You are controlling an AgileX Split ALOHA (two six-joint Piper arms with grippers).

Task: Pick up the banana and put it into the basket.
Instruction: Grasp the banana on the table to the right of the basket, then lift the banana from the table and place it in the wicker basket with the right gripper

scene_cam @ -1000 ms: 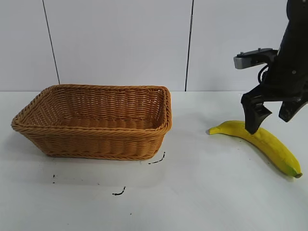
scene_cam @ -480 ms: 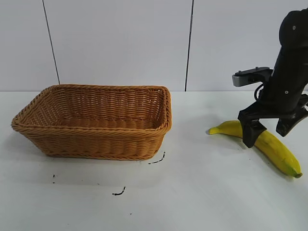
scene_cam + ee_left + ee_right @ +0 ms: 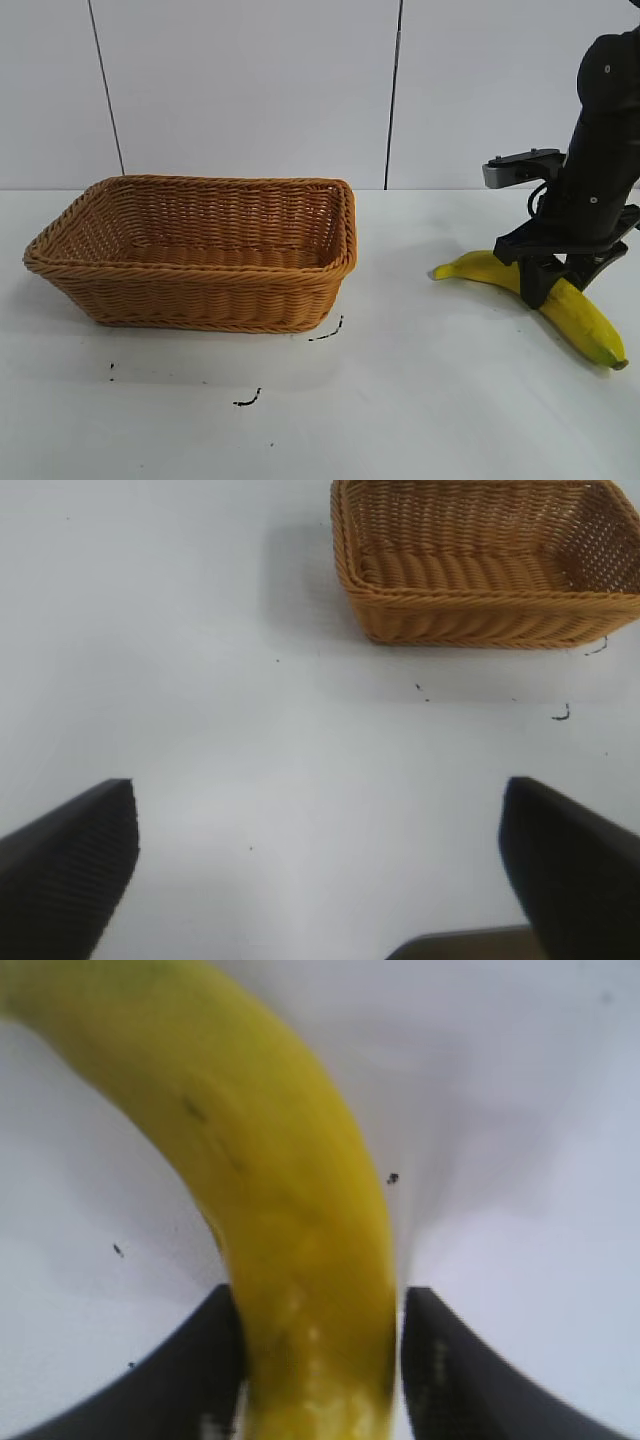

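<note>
Yellow and soft-skinned, the banana (image 3: 540,288) lies flat on the table (image 3: 420,400), well to the right of the basket (image 3: 200,250). It's light but bruises easily and curves, so the middle is the sensible spot to grab — which is where the right gripper (image 3: 555,283) sits, fingers (image 3: 200,1360) pressed against both sides, looks clamped on it as far as I can tell. Left gripper (image 3: 320,880) hovers apart, spread wide, idle.

The exterior camera faced the table level; the left wrist camera shared its basket (image 3: 200,250), the right wrist camera sat close over the banana (image 3: 290,1210).
</note>
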